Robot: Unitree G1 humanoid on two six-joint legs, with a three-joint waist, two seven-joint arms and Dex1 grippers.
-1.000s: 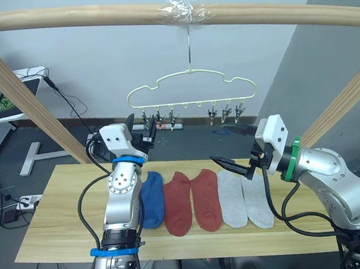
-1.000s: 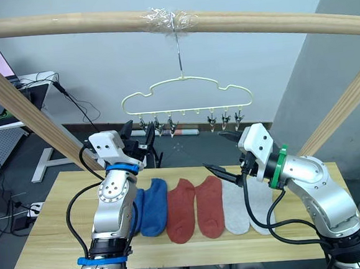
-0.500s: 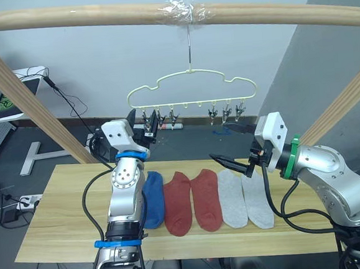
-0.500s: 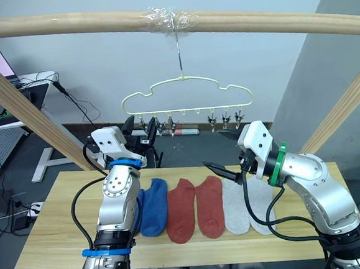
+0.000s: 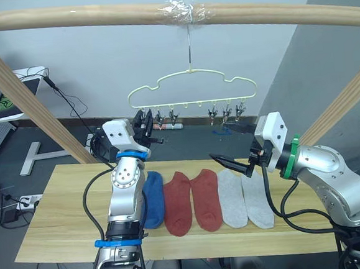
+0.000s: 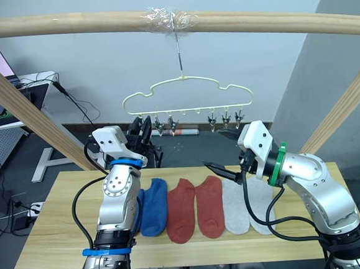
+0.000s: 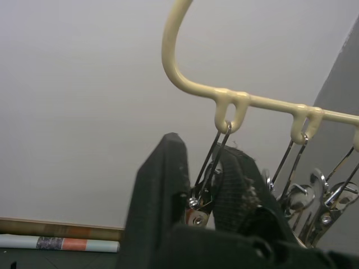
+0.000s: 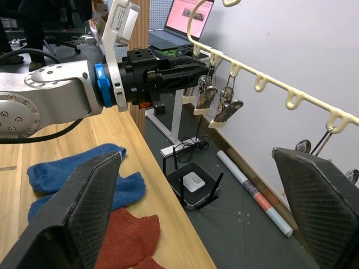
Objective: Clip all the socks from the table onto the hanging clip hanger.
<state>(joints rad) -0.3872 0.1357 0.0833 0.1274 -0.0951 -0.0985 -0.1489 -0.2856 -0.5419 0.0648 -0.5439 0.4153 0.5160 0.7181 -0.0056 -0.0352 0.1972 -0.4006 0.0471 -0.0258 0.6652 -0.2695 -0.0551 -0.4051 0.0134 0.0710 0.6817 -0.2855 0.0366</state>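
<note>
Socks (image 5: 207,199) line the table (image 5: 56,225); left gripper (image 7: 202,185) pinches the hanger's end clip (image 7: 203,196), right gripper (image 5: 230,144) spread.

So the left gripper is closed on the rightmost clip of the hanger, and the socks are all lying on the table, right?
Not quite: the left gripper is closed on the leftmost clip of the hanger, as the left wrist view shows. The socks do lie on the table.

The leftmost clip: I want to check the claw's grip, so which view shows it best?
The left wrist view: the clip sits close up between the left claw fingers. The eye views show it small; the right wrist view sideways.
</note>
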